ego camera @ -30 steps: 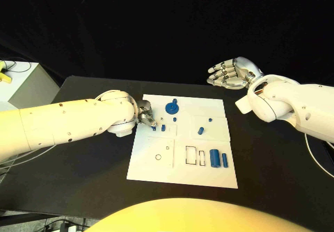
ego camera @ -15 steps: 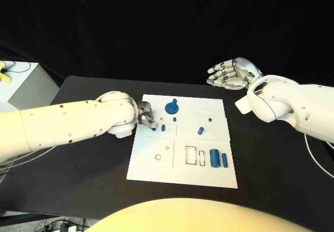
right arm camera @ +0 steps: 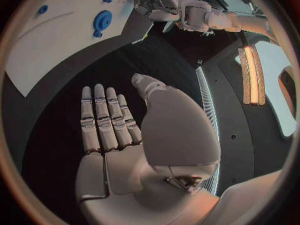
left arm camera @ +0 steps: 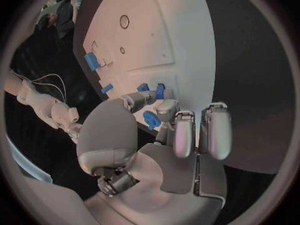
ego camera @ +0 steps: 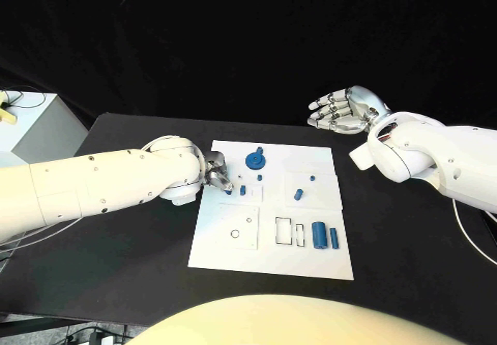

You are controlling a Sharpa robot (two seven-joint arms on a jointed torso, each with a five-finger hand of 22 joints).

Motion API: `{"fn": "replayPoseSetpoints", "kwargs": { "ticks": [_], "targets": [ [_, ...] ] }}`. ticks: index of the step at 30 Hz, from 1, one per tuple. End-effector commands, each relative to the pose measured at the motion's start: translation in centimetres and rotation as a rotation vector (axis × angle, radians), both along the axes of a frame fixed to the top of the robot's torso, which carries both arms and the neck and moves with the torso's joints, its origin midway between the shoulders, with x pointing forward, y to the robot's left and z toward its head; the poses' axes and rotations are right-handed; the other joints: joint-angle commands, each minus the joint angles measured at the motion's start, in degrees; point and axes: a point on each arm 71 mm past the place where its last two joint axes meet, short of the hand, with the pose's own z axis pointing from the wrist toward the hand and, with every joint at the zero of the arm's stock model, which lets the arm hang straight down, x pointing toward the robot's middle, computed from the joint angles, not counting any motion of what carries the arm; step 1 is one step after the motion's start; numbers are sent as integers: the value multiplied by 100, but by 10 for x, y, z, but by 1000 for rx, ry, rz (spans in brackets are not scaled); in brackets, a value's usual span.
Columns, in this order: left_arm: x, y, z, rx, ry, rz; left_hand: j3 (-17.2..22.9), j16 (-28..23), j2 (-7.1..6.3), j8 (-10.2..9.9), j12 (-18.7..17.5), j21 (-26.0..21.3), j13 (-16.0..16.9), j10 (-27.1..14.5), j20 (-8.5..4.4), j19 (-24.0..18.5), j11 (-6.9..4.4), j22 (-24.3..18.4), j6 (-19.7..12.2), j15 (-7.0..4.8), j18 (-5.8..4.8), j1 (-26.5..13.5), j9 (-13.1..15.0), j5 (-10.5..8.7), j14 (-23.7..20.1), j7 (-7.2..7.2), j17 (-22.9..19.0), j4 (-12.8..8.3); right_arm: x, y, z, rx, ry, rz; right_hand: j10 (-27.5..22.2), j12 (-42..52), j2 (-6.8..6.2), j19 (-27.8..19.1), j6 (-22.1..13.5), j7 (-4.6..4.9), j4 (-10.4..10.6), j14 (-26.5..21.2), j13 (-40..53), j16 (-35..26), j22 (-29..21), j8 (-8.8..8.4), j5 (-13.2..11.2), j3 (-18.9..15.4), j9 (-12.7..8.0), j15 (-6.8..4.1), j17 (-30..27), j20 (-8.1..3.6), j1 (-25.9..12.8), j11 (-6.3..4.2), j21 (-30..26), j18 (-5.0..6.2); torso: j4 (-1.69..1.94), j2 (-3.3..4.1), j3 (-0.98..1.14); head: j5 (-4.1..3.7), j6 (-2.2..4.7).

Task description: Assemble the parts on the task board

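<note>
- Black table (ego camera: 135,244) under a dark backdrop, with the white task board (ego camera: 271,248) lying in its middle.
- Left robot hand (ego camera: 217,172) sits over the board's left edge, fingers curled in; the left wrist view shows a small blue part (left arm camera: 150,119) pinched between its thumb and a fingertip.
- Right robot hand (ego camera: 340,109) is raised above the table's far side, well apart from the board, fingers slightly curled and close together, holding nothing.
- On the board near the left robot hand: a round blue part with a stem (ego camera: 256,158) at the far end, a small blue peg (ego camera: 243,190) just beside the fingers, and another short blue piece (ego camera: 298,193) toward the middle.
- Two blue cylinders lie side by side near the board's right edge, next to outlined rectangular slots (ego camera: 290,231).
- A small ring-shaped hole (ego camera: 235,233) marks the board's left panel.
- From the head view the left robot hand's fingers cover what it holds, so the part's exact shape is hard to make out.
</note>
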Motion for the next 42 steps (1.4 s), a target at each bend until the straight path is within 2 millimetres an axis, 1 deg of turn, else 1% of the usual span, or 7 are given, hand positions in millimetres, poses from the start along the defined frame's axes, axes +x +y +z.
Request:
{"fn": "replayPoseSetpoints", "kwargs": {
  "ticks": [1, 12, 19, 34, 37, 39, 42],
  "targets": [
    [-2, -3, -2, 1, 22, -24, 1136, 19, 46, 22, 24, 17, 8, 27, 10, 27, -9, 307, 129, -37, -70, -6, 5, 17, 606, -113, 1509, -1088, -1, 1, 0, 2, 0, 20, 24, -26, 3, -39, -12, 274, -29, 14, -4, -32, -5, -35, 24, -11, -1, 40, -9, -18, -54, 24, -10, 75, 0, 3, 1, -5, 0],
    [-4, -5, -6, -11, 55, -23, 1001, 19, 26, 83, 76, 31, 117, 129, -1, 46, -40, 343, 194, -54, -78, -183, 17, -43, 606, -163, 1509, -985, -1, 1, 0, 2, 3, 20, 24, -32, 4, -47, -7, 281, -32, 5, -4, -43, -24, -39, 27, -19, -1, 45, -23, -15, -61, 29, -11, 74, -8, 4, 2, -11, 0],
    [-4, -6, -7, -21, 52, -18, 841, 19, 29, 123, 94, 39, 165, 185, -22, 61, -77, 369, 229, -81, -84, -281, 30, -85, 606, -213, 1509, -901, -2, 0, 0, 1, 5, 20, 24, -36, 4, -53, -5, 284, -33, -2, -5, -50, -37, -42, 27, -24, -2, 49, -33, -13, -65, 32, -12, 73, -2, 0, 2, -37, 0],
    [-2, -7, -6, -39, 23, -4, 782, 19, 35, 139, 93, 46, 167, 199, -33, 71, -92, 384, 245, -94, -87, -295, 35, -104, 606, -232, 1509, -884, -1, 1, -1, 0, 10, 21, 26, -54, 16, -87, 1, 297, -44, -36, -5, -86, -96, -58, 28, -44, -6, 64, -78, -3, -77, 42, -15, 68, 4, -1, 0, -50, 0],
    [-2, -7, -6, -37, 26, -4, 693, 19, -7, 132, 77, 42, 154, 191, -43, 70, -99, 381, 227, -103, -87, -353, 31, -124, 606, -246, 1509, -842, -1, 1, -1, 0, 11, 21, 24, -61, 19, -99, 1, 300, -47, -45, -5, -95, -113, -64, 28, -50, -8, 68, -91, 0, -79, 46, -15, 67, 3, -2, -1, -52, 0],
    [-2, -7, -6, -36, 29, -5, 585, 19, -63, 126, 68, 39, 150, 187, -52, 72, -112, 381, 225, -115, -88, -426, 24, -131, 606, -267, 1509, -789, -1, 1, -1, 0, 11, 21, 23, -64, 20, -107, 1, 302, -50, -51, -5, -101, -124, -68, 28, -53, -9, 71, -99, 2, -80, 48, -15, 66, 3, -2, -3, -50, 0],
    [-2, -6, -6, -33, 34, -5, 276, 19, -145, 106, 61, 33, 154, 174, -73, 76, -137, 383, 277, -136, -89, -569, -10, -140, 606, -300, 1509, -629, -1, 0, -1, 0, 11, 21, 22, -68, 22, -115, 1, 305, -53, -56, -6, -106, -134, -72, 27, -57, -10, 74, -107, 4, -81, 50, -16, 65, 2, -3, -2, -49, 0]
  ]
}}
